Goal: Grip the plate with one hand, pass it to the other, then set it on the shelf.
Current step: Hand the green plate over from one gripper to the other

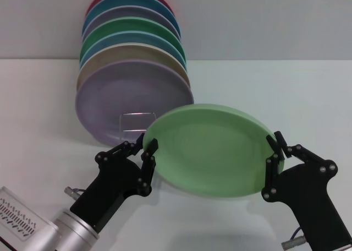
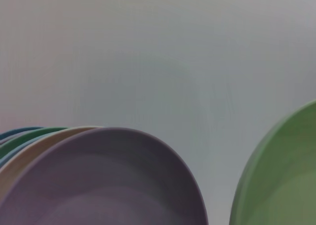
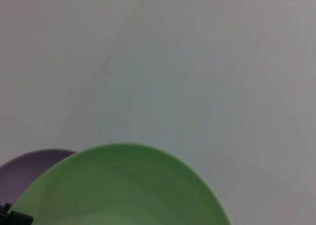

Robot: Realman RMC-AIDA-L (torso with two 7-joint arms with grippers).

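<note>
The light-green plate (image 1: 212, 152) hangs tilted above the table, between my two grippers. My left gripper (image 1: 144, 146), on the silver wrist, is part open at its left rim. My right gripper (image 1: 276, 143) is shut on its right rim. The wire shelf (image 1: 137, 114) stands just behind the plate, its front loop showing before the lilac plate (image 1: 129, 97). The light-green plate also shows in the left wrist view (image 2: 281, 180) and the right wrist view (image 3: 123, 185).
Several coloured plates stand on edge in the shelf behind the lilac one, among them a darker green plate (image 1: 132, 28). The white table (image 1: 286, 91) reaches to a pale wall. The lilac plate fills the near part of the left wrist view (image 2: 108, 185).
</note>
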